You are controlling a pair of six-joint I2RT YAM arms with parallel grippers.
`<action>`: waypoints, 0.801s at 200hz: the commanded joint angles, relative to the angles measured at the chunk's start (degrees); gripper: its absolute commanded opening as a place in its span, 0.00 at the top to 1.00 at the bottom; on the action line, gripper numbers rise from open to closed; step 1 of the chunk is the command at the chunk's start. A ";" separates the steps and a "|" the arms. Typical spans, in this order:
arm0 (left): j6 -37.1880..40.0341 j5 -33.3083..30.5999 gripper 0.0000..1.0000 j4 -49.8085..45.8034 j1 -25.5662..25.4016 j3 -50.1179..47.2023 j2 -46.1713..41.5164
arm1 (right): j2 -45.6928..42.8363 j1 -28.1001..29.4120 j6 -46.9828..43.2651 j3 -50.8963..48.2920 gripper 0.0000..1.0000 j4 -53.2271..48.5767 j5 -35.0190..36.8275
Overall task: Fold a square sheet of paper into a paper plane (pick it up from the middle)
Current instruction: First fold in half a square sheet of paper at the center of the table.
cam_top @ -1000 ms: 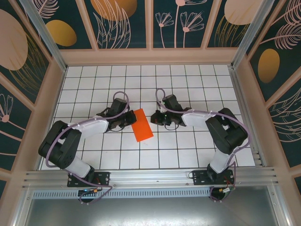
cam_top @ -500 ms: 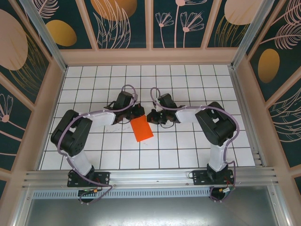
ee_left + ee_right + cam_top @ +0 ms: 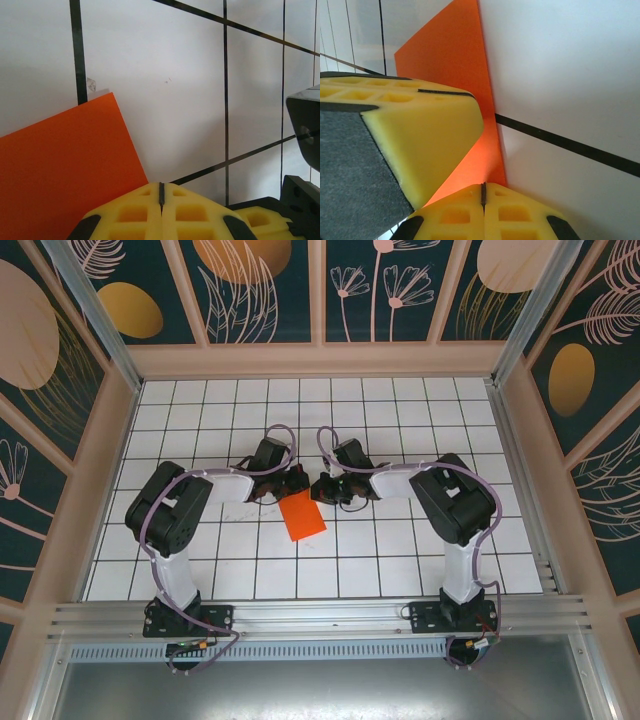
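Reporting both claws closed, can't tell if on the paper: my left gripper (image 3: 161,186) and right gripper (image 3: 483,186) meet at the far edge of the folded sheet of paper (image 3: 303,516), flat on the tiled table (image 3: 400,540). Risk: uneven pressure drags it, skewing the crease.

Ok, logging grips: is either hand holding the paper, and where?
Cannot tell: left hand and right hand, both shut, meet the paper at its far edge.

Floor (image 3: 400,575): white tiles w/ black grid lines. Walls (image 3: 420,300): dark teal panels w/ pink leaf & flower outlines, gold ovals, beige frames. Alu rail (image 3: 320,618) along near edge. Even light.
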 commanded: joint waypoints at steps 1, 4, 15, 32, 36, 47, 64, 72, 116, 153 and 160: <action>-0.36 0.24 1.00 1.90 0.35 -0.22 1.22 | 1.50 0.70 0.01 1.64 1.00 -0.67 -0.77; -0.44 0.28 1.00 2.12 0.28 -0.31 1.34 | 1.63 0.69 0.01 1.65 1.00 -0.74 -0.78; -0.48 0.49 1.00 2.39 0.30 -0.59 1.47 | 1.79 0.77 0.00 1.68 1.00 -0.96 -0.70; -0.31 0.30 1.00 2.54 0.30 -0.81 1.71 | 2.01 0.80 -0.12 1.85 1.00 -1.31 -0.43; -0.35 0.23 1.00 2.55 0.28 -0.99 1.72 | 2.06 0.80 -0.21 1.96 1.00 -1.40 -0.39; -0.37 0.00 1.00 2.55 0.28 -1.37 1.91 | 2.35 0.81 -0.34 2.10 1.00 -1.77 -0.28; -0.58 -0.23 1.00 2.89 0.27 -2.20 2.33 | 2.69 0.89 -0.60 2.23 1.00 -2.50 0.11; -0.64 -0.25 1.00 3.28 0.29 -2.62 2.49 | 2.72 0.89 -0.76 2.27 1.00 -2.92 0.33; -0.66 -1.72 1.00 3.50 0.30 -4.20 3.12 | 1.25 1.12 -3.00 1.39 1.00 -5.56 -0.25; -0.47 -2.82 1.00 3.61 0.33 -5.52 3.13 | -2.76 1.75 -5.60 -3.84 1.00 -6.01 -3.85; -0.47 -2.93 1.00 3.78 0.33 -5.66 3.13 | -3.56 1.85 -5.95 -4.86 1.00 -6.30 -4.19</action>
